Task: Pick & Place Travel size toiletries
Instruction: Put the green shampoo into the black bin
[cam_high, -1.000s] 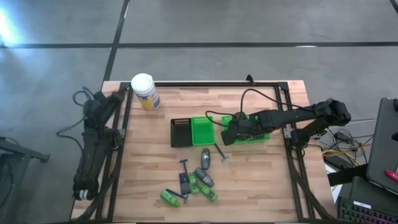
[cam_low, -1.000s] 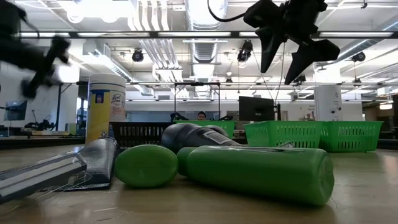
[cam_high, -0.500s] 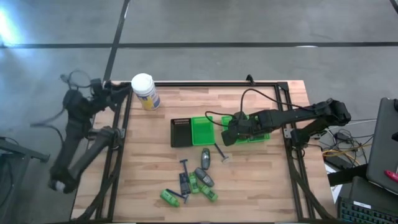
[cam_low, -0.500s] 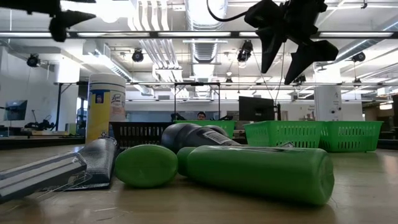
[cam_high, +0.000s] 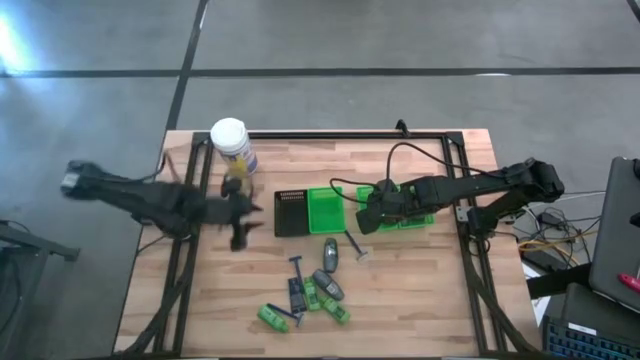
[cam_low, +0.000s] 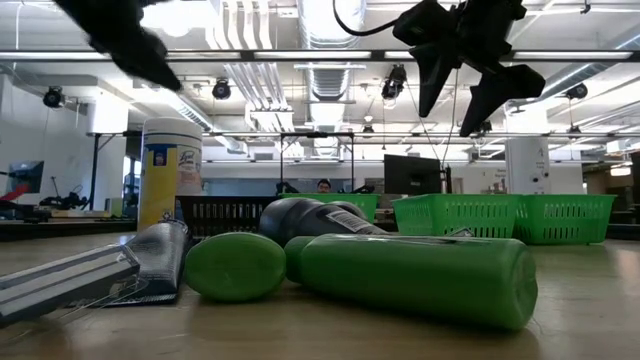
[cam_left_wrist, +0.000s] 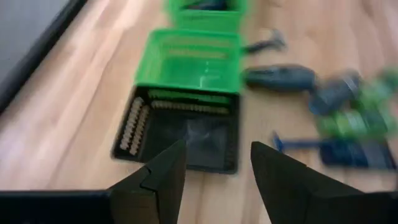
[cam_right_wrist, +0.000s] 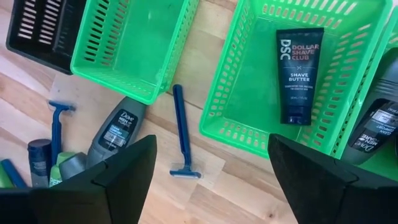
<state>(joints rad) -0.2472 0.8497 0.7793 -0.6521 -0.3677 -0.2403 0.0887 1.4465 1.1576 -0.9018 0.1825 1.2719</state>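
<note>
The toiletries lie in a pile (cam_high: 308, 292) on the near middle of the table: green mini bottles (cam_low: 410, 275), dark grey tubes and blue razors. A grey tube (cam_high: 330, 254) and a razor (cam_right_wrist: 181, 134) lie apart, closer to the trays. A black tube (cam_right_wrist: 300, 74) lies in the middle green tray (cam_high: 402, 212). My left gripper (cam_high: 244, 222) is open and empty above the table, left of the black tray (cam_left_wrist: 180, 134). My right gripper (cam_high: 365, 222) is open and empty in the air by the near edge of the middle one of the three green trays, also shown in the low view (cam_low: 465, 60).
A white-lidded jar (cam_high: 232, 146) stands at the far left of the table. An empty green tray (cam_high: 324, 209) sits beside the black tray (cam_high: 291, 212). A black frame rail (cam_high: 330, 134) runs round the table. Bare wood lies to the near right.
My left arm has swung from beyond the table's left edge up and in over the table, toward the black tray, and its gripper now hangs just left of that tray. The toiletries and trays have not moved.
</note>
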